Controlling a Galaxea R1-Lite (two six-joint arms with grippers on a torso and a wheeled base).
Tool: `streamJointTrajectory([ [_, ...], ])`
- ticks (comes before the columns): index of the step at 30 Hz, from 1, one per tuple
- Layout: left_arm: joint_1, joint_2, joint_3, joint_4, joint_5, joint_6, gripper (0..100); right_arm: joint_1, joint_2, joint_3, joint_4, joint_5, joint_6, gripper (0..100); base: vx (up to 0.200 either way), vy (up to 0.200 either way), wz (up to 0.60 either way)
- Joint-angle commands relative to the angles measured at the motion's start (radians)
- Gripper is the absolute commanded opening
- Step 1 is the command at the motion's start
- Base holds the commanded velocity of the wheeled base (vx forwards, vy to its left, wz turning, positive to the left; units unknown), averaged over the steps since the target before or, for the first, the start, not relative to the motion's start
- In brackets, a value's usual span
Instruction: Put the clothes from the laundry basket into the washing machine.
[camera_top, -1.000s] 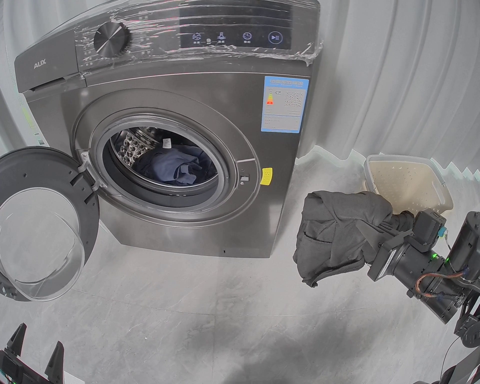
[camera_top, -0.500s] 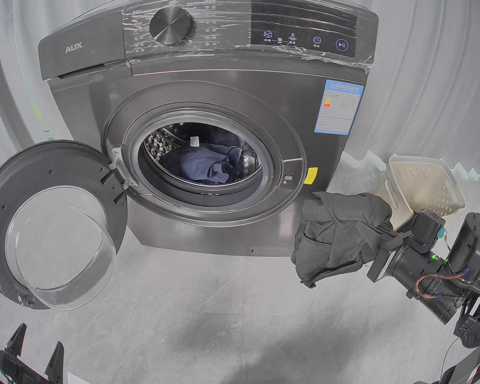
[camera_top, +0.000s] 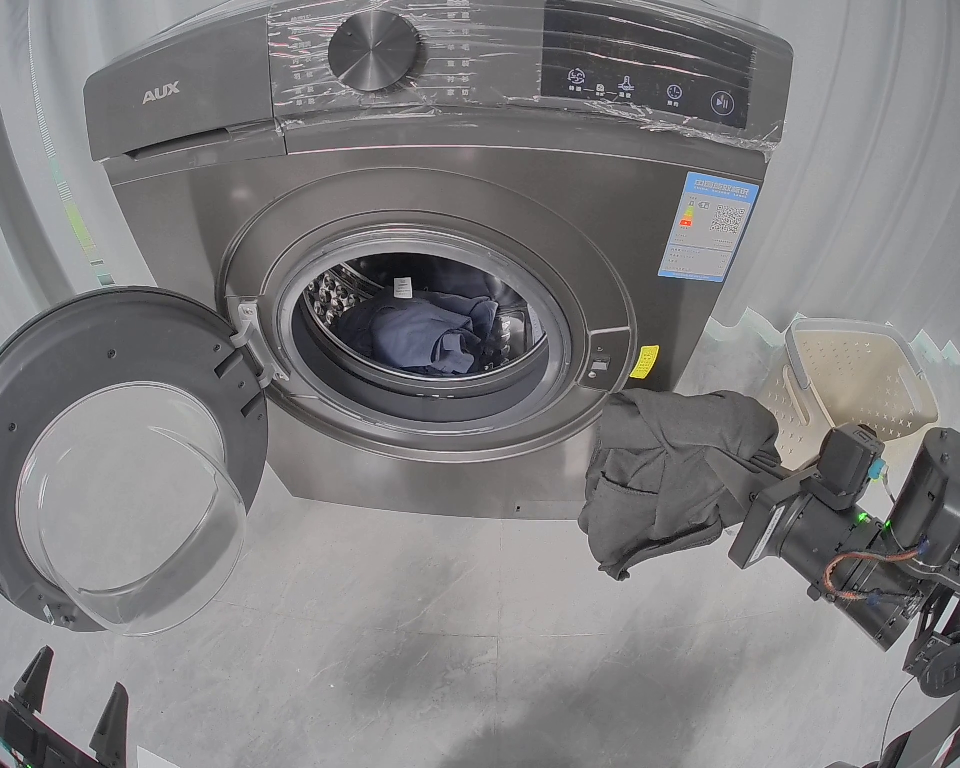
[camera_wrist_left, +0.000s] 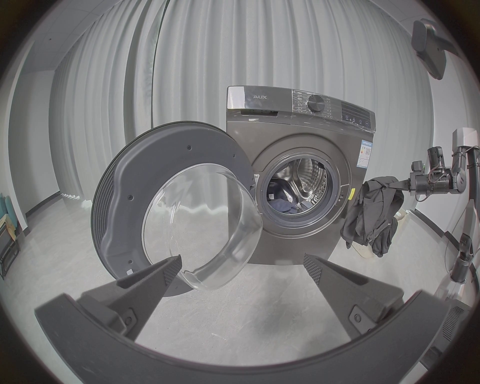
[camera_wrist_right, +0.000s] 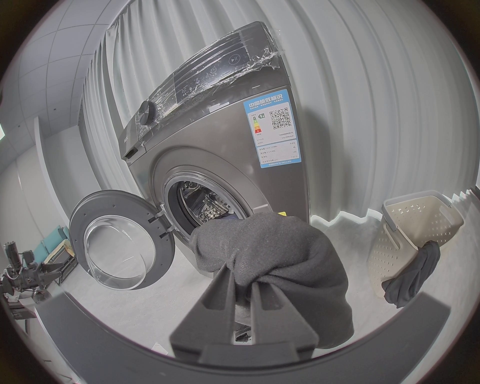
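Note:
The grey washing machine (camera_top: 450, 150) stands ahead with its round door (camera_top: 120, 450) swung open to the left. Blue clothes (camera_top: 420, 335) lie inside the drum. My right gripper (camera_top: 745, 470) is shut on a dark grey garment (camera_top: 660, 470), which hangs in the air right of the machine's lower front corner, level with the drum opening's lower edge. In the right wrist view the garment (camera_wrist_right: 280, 255) bulges over the closed fingers (camera_wrist_right: 220, 295). The cream laundry basket (camera_top: 860, 380) stands on the floor behind that arm. My left gripper (camera_top: 70, 705) is low at the front left, open and holding nothing.
A dark cloth (camera_wrist_right: 412, 277) hangs over the basket's (camera_wrist_right: 415, 225) rim on the outside. Pale curtains (camera_top: 870, 150) run behind the machine and basket. Bare grey floor (camera_top: 400, 620) stretches in front of the machine. The open door's glass bowl (camera_wrist_left: 200, 225) juts out on the left.
The whole head view has shifted, so the camera moved: the machine now sits nearer and more central. My right gripper still holds the garment, now closer to the machine's front.

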Motion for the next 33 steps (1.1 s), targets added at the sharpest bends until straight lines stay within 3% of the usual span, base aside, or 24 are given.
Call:
streamJointTrajectory([
  [1,0.0,-0.018,0.015,0.0,0.0,0.0,100,0.002,0.008,0.0,-0.002,0.0,0.0,0,0.0,0.2,0.0],
  [9,0.0,-0.018,0.015,-0.001,0.0,0.008,100,0.017,0.012,0.004,0.001,0.0,0.002,0,0.0,0.2,0.0],
  [14,0.0,-0.018,0.016,-0.003,0.0,0.009,100,0.057,0.021,0.003,0.001,0.0,0.002,0,0.0,0.0,0.0],
  [18,0.002,-0.018,0.016,-0.003,-0.006,0.026,100,0.077,0.044,-0.014,-0.011,0.007,0.002,0,0.0,0.0,0.0],
  [23,0.003,-0.018,0.016,-0.003,-0.006,0.029,100,0.109,0.085,-0.08,-0.018,0.005,0.017,0,0.0,0.0,0.0],
  [25,0.003,-0.018,0.016,-0.003,-0.01,0.046,100,0.126,0.107,-0.111,-0.019,-0.001,0.035,0,0.0,0.0,0.0],
  [26,0.003,-0.018,0.016,-0.006,-0.035,0.072,100,0.131,0.114,-0.127,-0.024,-0.003,0.043,0,0.0,0.0,0.0],
  [27,0.003,-0.018,0.008,-0.021,-0.056,0.071,100,0.134,0.12,-0.135,-0.03,-0.003,0.046,0,0.0,0.0,0.0],
  [30,0.016,0.029,-0.171,-0.145,-0.17,-0.031,100,0.158,0.168,-0.18,-0.071,-0.001,0.055,0,0.0,0.0,0.0],
  [33,0.017,0.174,-0.239,-0.107,-0.3,-0.017,100,0.174,0.229,-0.23,-0.126,-0.003,0.062,0,0.0,0.0,0.0],
])
